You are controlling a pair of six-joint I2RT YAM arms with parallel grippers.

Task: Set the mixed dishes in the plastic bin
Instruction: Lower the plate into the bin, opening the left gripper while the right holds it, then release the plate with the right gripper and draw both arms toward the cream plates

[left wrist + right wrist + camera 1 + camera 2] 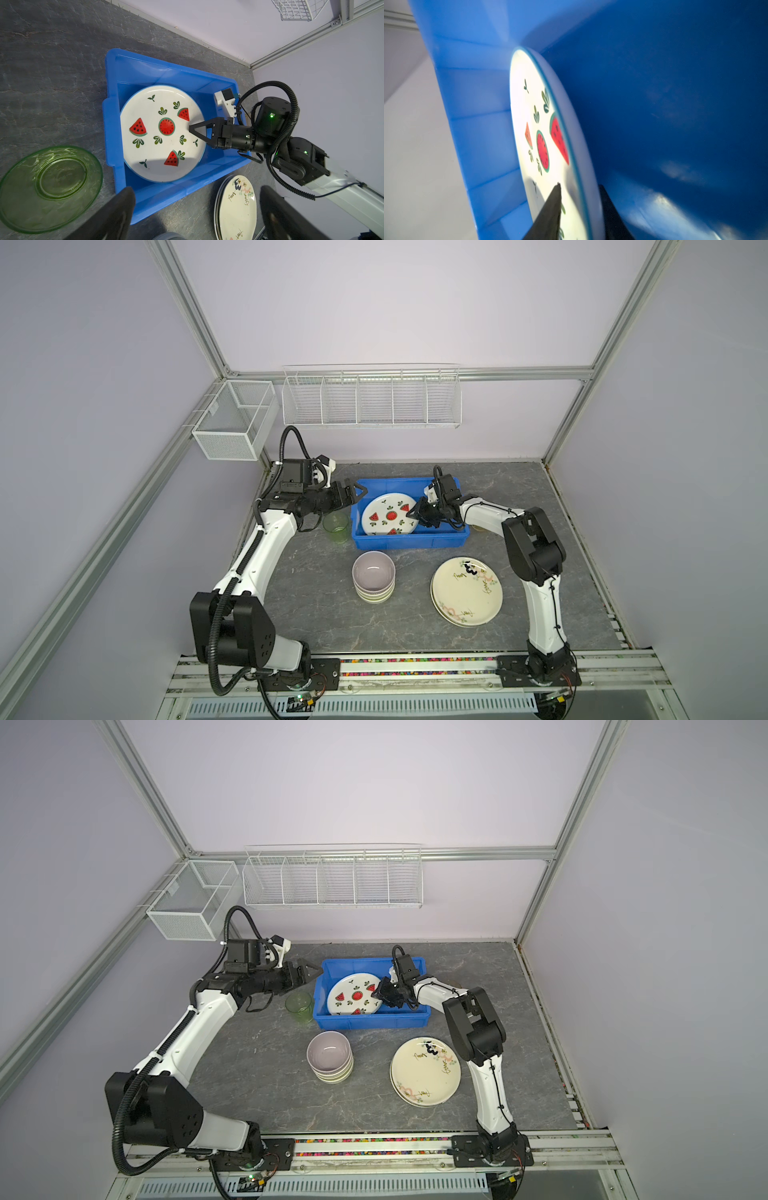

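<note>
1. Near centre of the grey table (316, 614): a stack of bowls (374, 577), upright and nested, with a lilac bowl on top. Nothing touches it.

2. Near right: a stack of cream plates (466, 591). The top plate bears floral marks and script. The stack stands well apart from the bowls and near the right arm's lower link.

3. Middle left: the green cup (336, 526) stands upright on the table, just beside the left wall of the blue bin (409, 541).

4. Middle: the blue bin holds the watermelon plate (388, 514), face up, in the left part of the tub. The right part is bare. Whether the plate lies flat cannot be told.

5. The right gripper (411, 514) reaches into the bin from the right, at the plate's right edge. In the right wrist view one finger (551, 209) lies over the plate's face and the other beyond the rim. The jaws stand narrowly parted astride the rim. Whether they press on it cannot be told, as the view is blurred.

6. The left gripper (360, 494) hangs above the bin's far left corner. Its jaws are spread wide and hold nothing.

7. Far wall and left wall: a white wire basket on each.
</note>
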